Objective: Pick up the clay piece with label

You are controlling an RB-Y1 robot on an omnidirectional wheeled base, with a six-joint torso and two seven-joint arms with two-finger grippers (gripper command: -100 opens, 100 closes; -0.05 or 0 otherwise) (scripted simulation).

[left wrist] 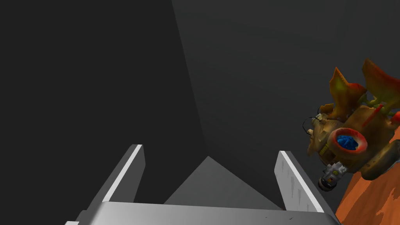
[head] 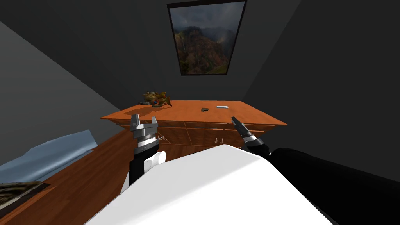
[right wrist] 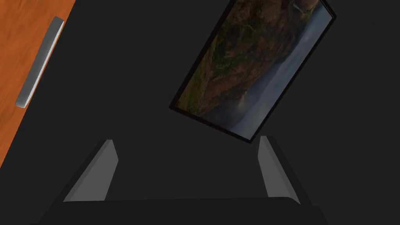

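Note:
A small dark lump (head: 204, 109) lies near the middle of the orange wooden dresser top (head: 250, 114). At the top's back left corner stands a brown and orange figure (head: 156, 99) with a red ring around a blue centre; in the left wrist view this figure (left wrist: 351, 136) sits off to one side of the fingers. My left gripper (head: 145, 118) (left wrist: 209, 149) hovers open and empty before the dresser's left front edge. My right gripper (head: 235, 121) (right wrist: 185, 140) is open and empty at the right front edge, short of the lump.
A flat white-grey bar (head: 222, 106) (right wrist: 39, 62) lies on the top just right of the lump. Drawer fronts with small handles (head: 218, 140) face me. A bed with a blue-grey cover (head: 47, 156) is at the left. A framed landscape picture (head: 205, 37) hangs above.

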